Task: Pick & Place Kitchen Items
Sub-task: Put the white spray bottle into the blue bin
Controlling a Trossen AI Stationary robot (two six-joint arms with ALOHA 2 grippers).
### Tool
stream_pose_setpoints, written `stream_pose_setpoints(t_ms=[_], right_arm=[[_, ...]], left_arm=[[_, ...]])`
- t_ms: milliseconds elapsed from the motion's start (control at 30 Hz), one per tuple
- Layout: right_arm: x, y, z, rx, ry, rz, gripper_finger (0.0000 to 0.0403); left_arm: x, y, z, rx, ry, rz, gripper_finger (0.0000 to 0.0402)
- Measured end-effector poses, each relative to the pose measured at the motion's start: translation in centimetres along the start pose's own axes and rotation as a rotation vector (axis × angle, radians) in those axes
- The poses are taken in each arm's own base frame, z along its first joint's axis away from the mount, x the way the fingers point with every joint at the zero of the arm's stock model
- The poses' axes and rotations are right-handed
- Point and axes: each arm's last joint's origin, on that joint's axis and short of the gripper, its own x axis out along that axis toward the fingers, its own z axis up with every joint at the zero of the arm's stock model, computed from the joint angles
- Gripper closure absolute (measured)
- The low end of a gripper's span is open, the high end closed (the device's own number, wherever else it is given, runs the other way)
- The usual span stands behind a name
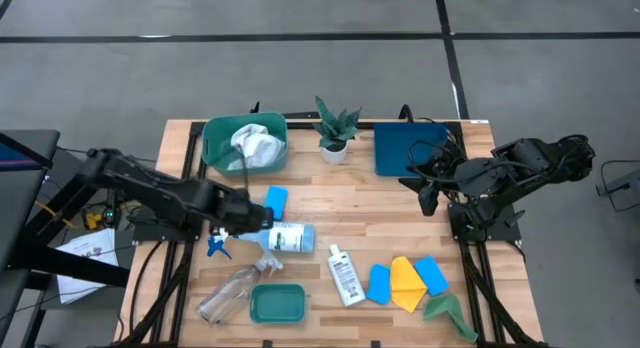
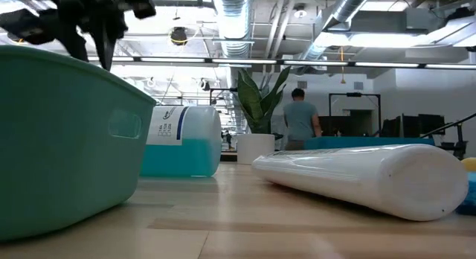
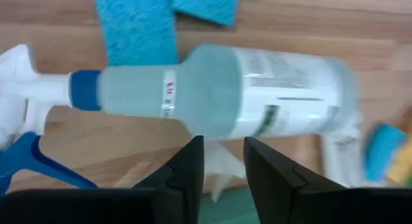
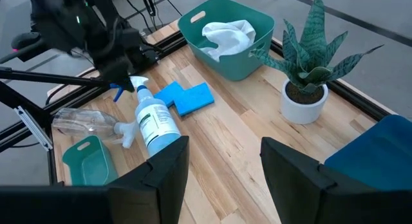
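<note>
A light blue spray bottle (image 1: 288,236) with a blue trigger (image 1: 218,248) lies on its side at the table's middle left. My left gripper (image 1: 243,216) hovers over its neck (image 3: 129,89), pointing down. Its fingers stand a narrow gap apart with nothing between them (image 3: 223,166). Below it lie a clear spray bottle (image 1: 230,293) and a small white bottle (image 1: 346,276). Two blue sponges lie by the spray bottle; two more sponges (image 1: 378,284), a yellow cloth (image 1: 407,284) and a green cloth (image 1: 447,310) lie near right. My right gripper (image 4: 225,159) waits open and raised at the right.
A large green tub (image 1: 212,138) holding a white cloth (image 1: 255,143) stands far left. A potted plant (image 1: 335,130) and a dark blue tray (image 1: 408,148) are at the far edge. A small green tub (image 1: 277,304) sits near the front. A person (image 2: 300,117) stands in the room behind.
</note>
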Motion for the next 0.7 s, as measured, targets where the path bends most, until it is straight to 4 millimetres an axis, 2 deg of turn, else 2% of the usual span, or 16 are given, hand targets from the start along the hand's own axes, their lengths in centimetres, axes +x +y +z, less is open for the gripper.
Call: stream_pose_setpoints(t_ms=[200,367,533,700], right_arm=[[0.0,0.0,0.0,0.000,0.002,0.002,0.0218],[0.0,0.0,0.0,-0.002,0.004,0.002,0.0218],[0.0,0.0,0.0,-0.016,0.006,0.003,0.0218],[0.0,0.0,0.0,-0.020,0.006,0.003,0.0218]], left_arm=[[3.1,-0.7,-0.9,-0.060,-0.035,0.107,0.0316],[4.2,-1.3,-1.1,-0.048,-0.060,0.093,0.0317],[5.4,-2.8,-1.2,0.017,-0.034,0.002,0.0317],[5.8,-3.3,-1.1,-0.022,-0.029,-0.032,0.0317]])
